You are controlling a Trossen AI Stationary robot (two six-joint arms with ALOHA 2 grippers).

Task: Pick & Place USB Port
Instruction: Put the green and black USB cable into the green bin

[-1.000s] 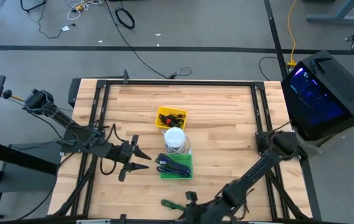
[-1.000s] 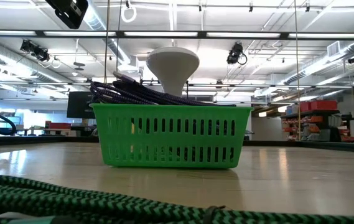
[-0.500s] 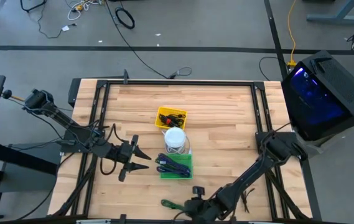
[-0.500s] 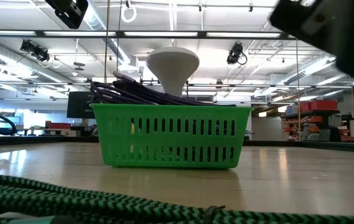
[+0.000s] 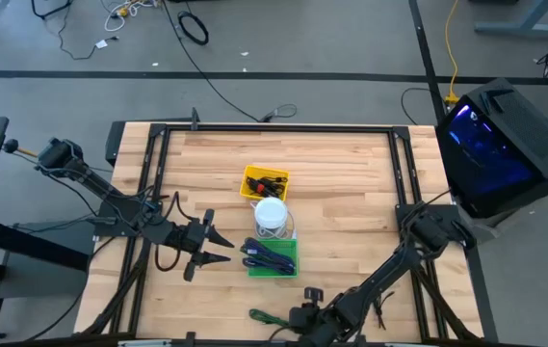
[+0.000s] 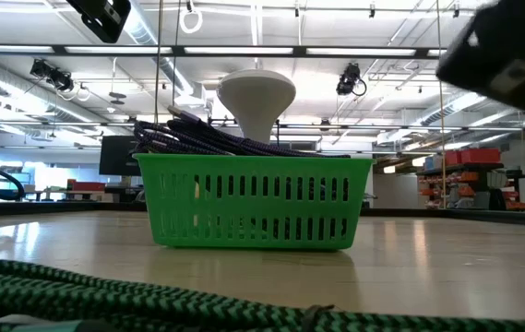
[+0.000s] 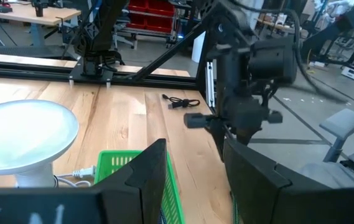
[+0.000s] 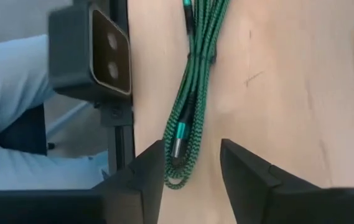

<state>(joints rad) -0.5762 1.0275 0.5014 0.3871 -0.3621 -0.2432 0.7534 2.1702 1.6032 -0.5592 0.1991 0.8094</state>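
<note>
the right gripper (image 8: 189,177) hovers spread and empty over a green braided cable (image 8: 195,81) at the near edge of the table (image 5: 351,183). the left gripper (image 5: 218,246) waits released, just left of the green basket (image 5: 274,267) of purple straps. the usb port (image 5: 266,181) looks to be the green braided cable — nothing grasped, so the pick and the place both remain.
</note>
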